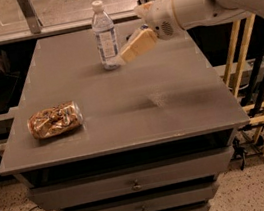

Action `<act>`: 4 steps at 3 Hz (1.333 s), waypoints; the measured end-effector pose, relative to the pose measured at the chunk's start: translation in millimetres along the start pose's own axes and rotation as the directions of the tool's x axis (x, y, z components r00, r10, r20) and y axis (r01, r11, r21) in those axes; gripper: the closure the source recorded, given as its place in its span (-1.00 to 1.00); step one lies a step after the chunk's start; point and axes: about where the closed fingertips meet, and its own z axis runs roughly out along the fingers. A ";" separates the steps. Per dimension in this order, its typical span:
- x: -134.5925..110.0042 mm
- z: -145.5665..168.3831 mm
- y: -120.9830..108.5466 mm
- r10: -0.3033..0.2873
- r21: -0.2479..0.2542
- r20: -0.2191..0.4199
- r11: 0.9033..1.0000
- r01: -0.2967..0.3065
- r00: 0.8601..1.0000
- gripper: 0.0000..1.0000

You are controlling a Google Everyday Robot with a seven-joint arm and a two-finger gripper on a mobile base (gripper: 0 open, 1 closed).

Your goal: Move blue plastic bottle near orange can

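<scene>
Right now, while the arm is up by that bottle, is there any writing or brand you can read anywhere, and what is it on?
No text here can be read.
On the blue plastic bottle: the pale label has print, too blurred to read.
On the orange can: crushed metal, no lettering can be made out.
On the gripper, just right of the bottle: no markings show.
On the grey table: none.

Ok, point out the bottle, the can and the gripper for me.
blue plastic bottle [105,38]: camera view, on its label.
orange can [55,120]: camera view, middle of its crushed body.
gripper [124,57]: camera view, its tip, beside the bottle's lower half.
</scene>
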 end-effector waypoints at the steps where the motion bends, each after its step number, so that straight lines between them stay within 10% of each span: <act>1: -12.1 23.6 -14.8 0.044 0.036 0.096 0.998 -0.048 0.994 -1.00; 4: -34.0 88.1 -41.6 0.152 0.062 0.238 0.983 -0.171 0.959 -1.00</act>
